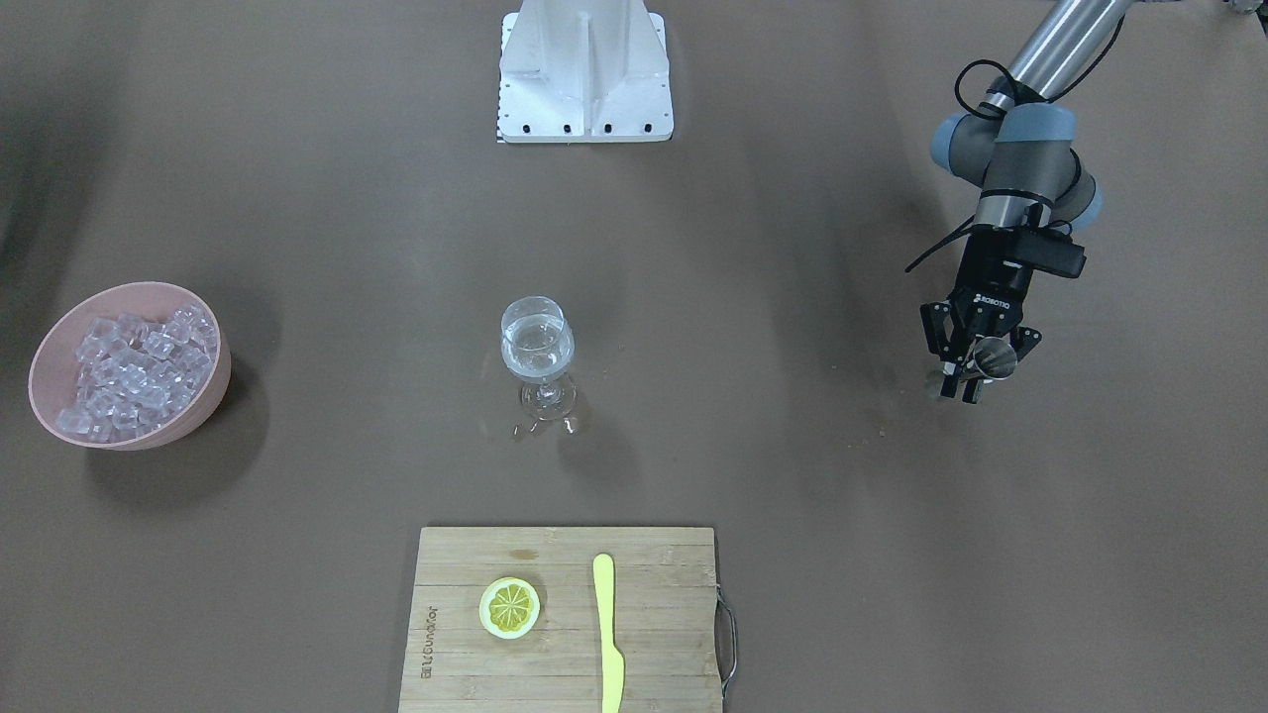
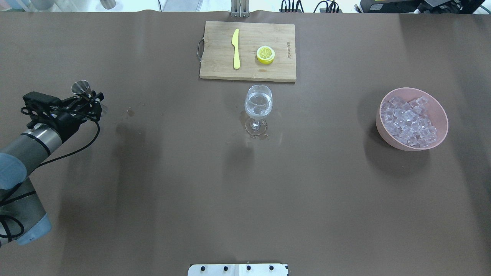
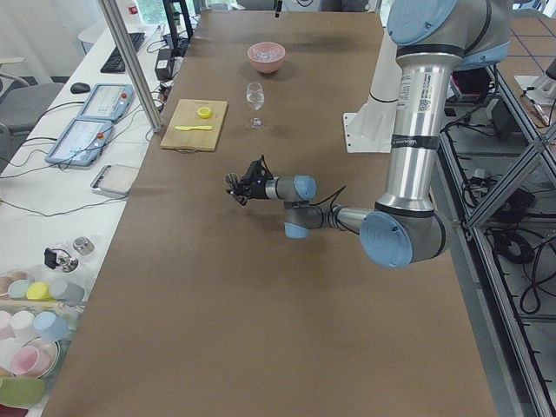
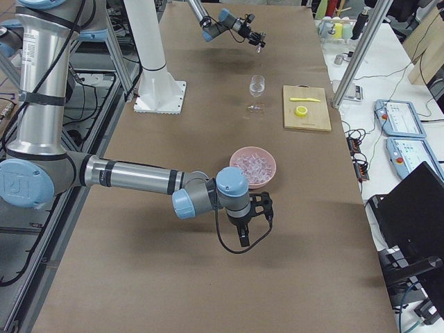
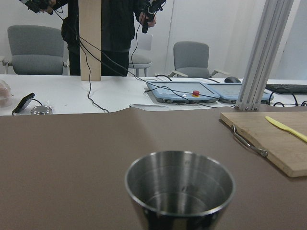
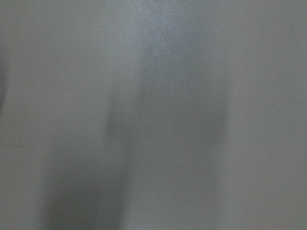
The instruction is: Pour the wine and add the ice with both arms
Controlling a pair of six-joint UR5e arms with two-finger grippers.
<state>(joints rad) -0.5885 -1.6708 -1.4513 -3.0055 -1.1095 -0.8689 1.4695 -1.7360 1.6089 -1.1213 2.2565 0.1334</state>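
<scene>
First, the left wrist view: the metal cup [image 5: 180,191] fills the lower centre, upright, with its mouth open to the camera. This view shows its inner wall, and the pads holding it lie outside that frame. The right wrist view shows only a blurred brown stretch of the table [image 6: 153,115].

The overhead view supplies the grip. The left gripper [image 2: 86,100] is clamped on the cup below its rim, jaws narrow. The left arm [image 2: 30,147] reaches in low, forearm near level, wrist pointing away from the robot.

The right arm [image 4: 132,177] shows in the exterior right view alone. It is stretched low and almost level, wrist bent down, with the right gripper [image 4: 246,232] pointing at the table beside the pink bowl [image 4: 239,170]. Its jaws are wide open.

For places, take the wine glass [image 2: 259,103] as dial centre in the overhead view, with 6 o'clock toward the robot.
- The left gripper lies at 9 o'clock, well apart from the glass.
- The wine [image 2: 258,110] sits inside the glass, clear and colourless. The front-facing view shows its surface more plainly.
- Small drops [image 2: 262,136] lie on the table at the glass foot.
- The ice [image 2: 409,120] is heaped in the pink bowl at 3 o'clock, well apart from the glass.
- The cutting board [image 2: 218,67] lies at 12 o'clock, just beyond the glass. It carries the yellow knife [image 2: 236,49] and the lemon slice [image 2: 265,54], apart from each other.
</scene>
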